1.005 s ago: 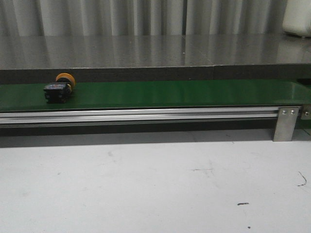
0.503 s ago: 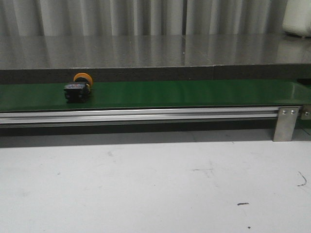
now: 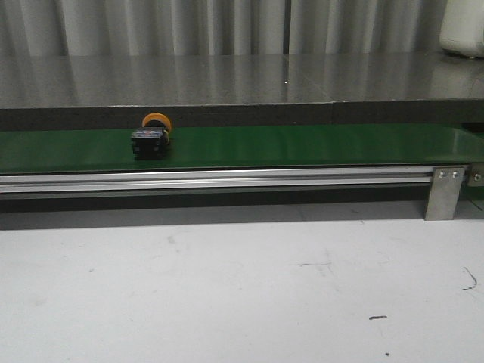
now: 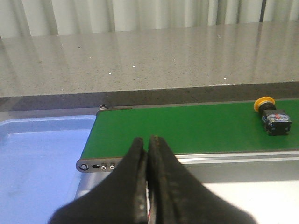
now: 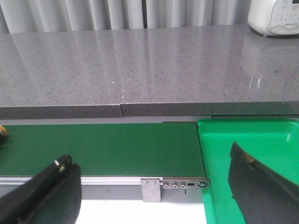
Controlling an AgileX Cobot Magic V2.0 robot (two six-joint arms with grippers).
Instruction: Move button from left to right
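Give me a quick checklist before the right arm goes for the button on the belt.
1. Button is on the green belt, lying on its side: ok.
2. Right tool open wide enough to take it: ok.
3. Button within the right tool's reach: not ok; only its edge shows at the border of the right wrist view, far from the fingers.
4. Left tool shut and clear of the button: ok.
5. Green tray past the belt end is free to take it: ok for the part visible.
6. Belt speed: cannot tell.
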